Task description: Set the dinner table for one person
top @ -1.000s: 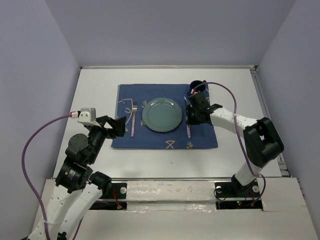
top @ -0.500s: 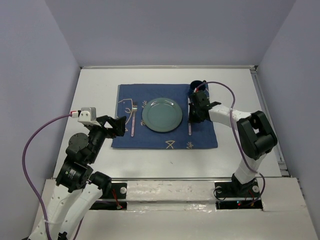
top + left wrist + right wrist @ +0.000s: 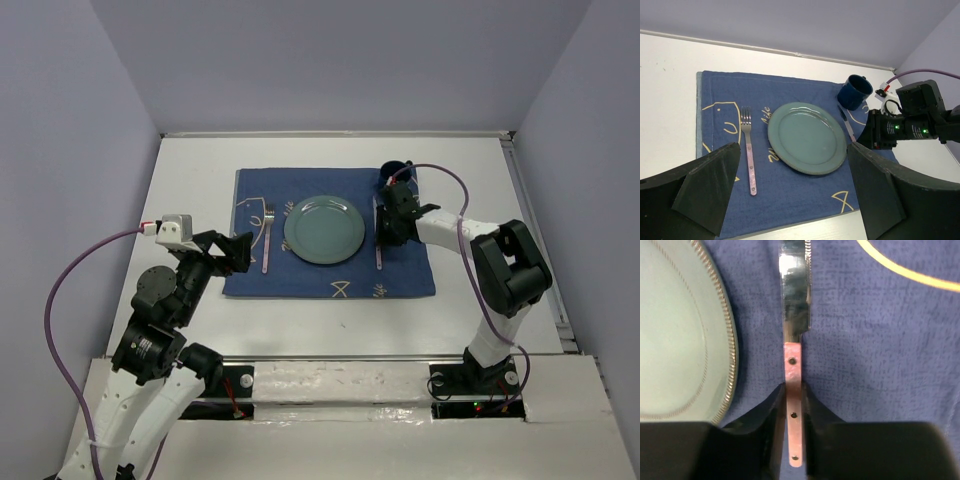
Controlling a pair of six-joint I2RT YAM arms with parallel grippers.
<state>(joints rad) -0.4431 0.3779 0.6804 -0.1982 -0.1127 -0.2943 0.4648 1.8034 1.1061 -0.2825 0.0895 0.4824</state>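
Observation:
A dark blue cloth [image 3: 330, 282] lies on the white dinner table [image 3: 190, 180]. On it are a green plate [image 3: 323, 230], a pink-handled fork [image 3: 266, 240] to its left, a knife [image 3: 380, 252] to its right and a dark blue mug [image 3: 394, 172] at the back right corner. My right gripper [image 3: 388, 236] is down on the cloth, its fingers [image 3: 765, 415] closed on both sides of the pink knife handle [image 3: 793, 370]; the knife lies flat beside the plate [image 3: 680, 330]. My left gripper [image 3: 240, 250] is open and empty, above the cloth's left edge, looking over the fork [image 3: 748, 155] and plate [image 3: 806, 137].
The mug [image 3: 855, 91] stands just behind my right gripper. White walls close in the table at the back and sides. A purple cable runs from each wrist.
My right gripper has moved down and a little to the right with the knife, and its arm has folded in. The left arm has not moved.

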